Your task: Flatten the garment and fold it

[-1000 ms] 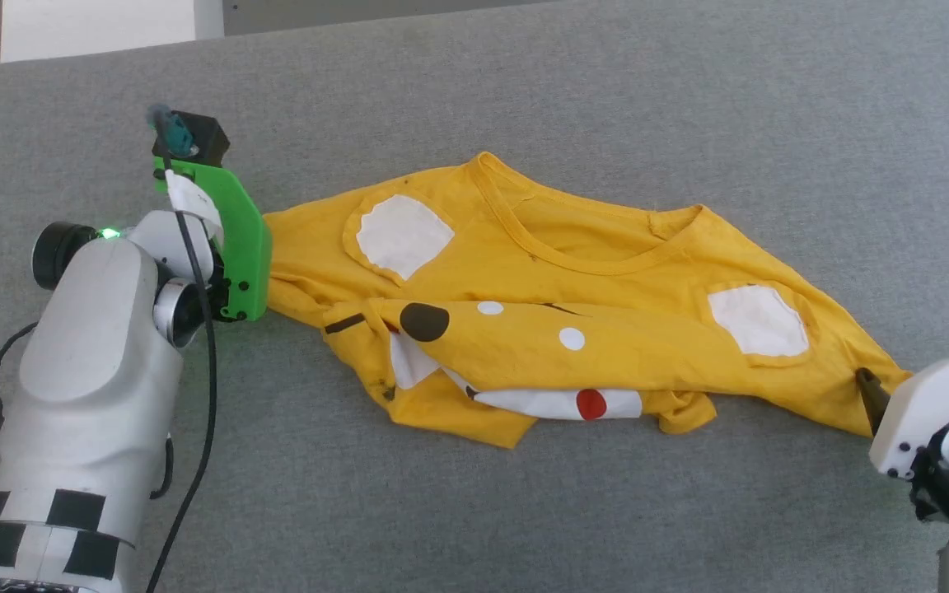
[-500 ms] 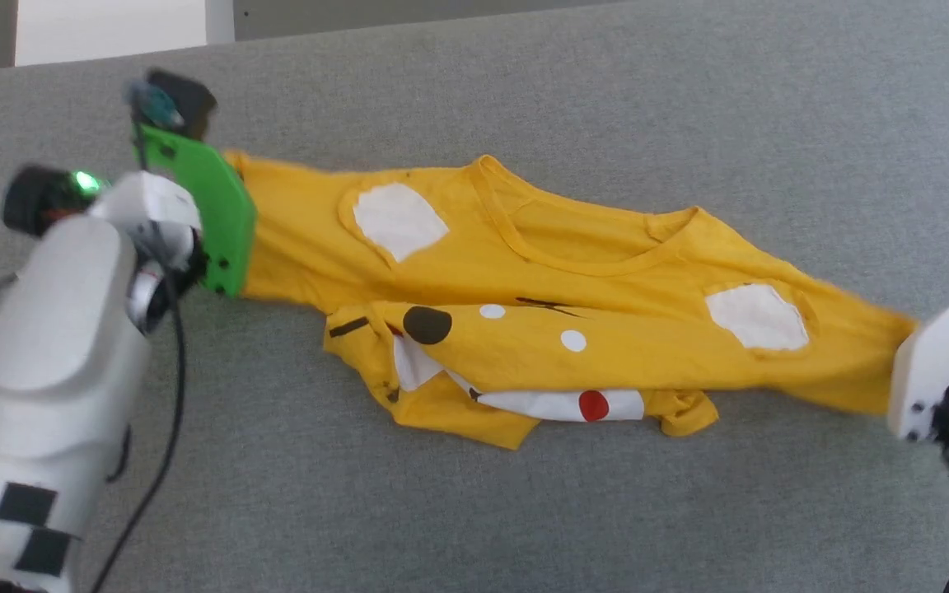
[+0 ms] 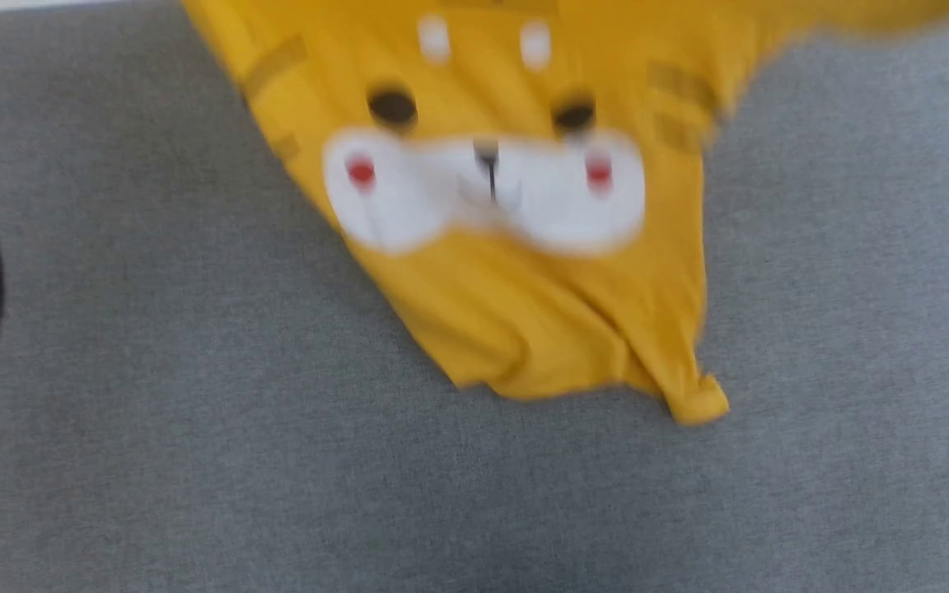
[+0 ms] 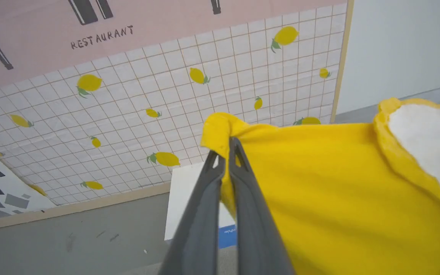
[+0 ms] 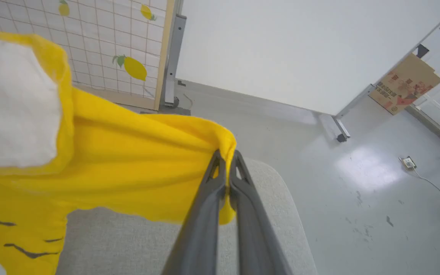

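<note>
T-shirt (image 3: pixel 524 288) hangs print-forward, hem seemingly on the grey counter (image 3: pixel 153 412), with left gripper (image 4: pixel 229 143) and right gripper (image 5: pixel 227 156) fingers clenched on its upper corners: flattening step, so next lay it down taut, evenly.

The head camera looks steeply down, close, on the grey fabric tabletop (image 3: pixel 112 412) and mustard-yellow cotton t-shirt (image 3: pixel 524 313), which both wrist cameras also catch, peering roomward from just behind the left gripper (image 4: pixel 229 143) and right gripper (image 5: pixel 225 154).
</note>
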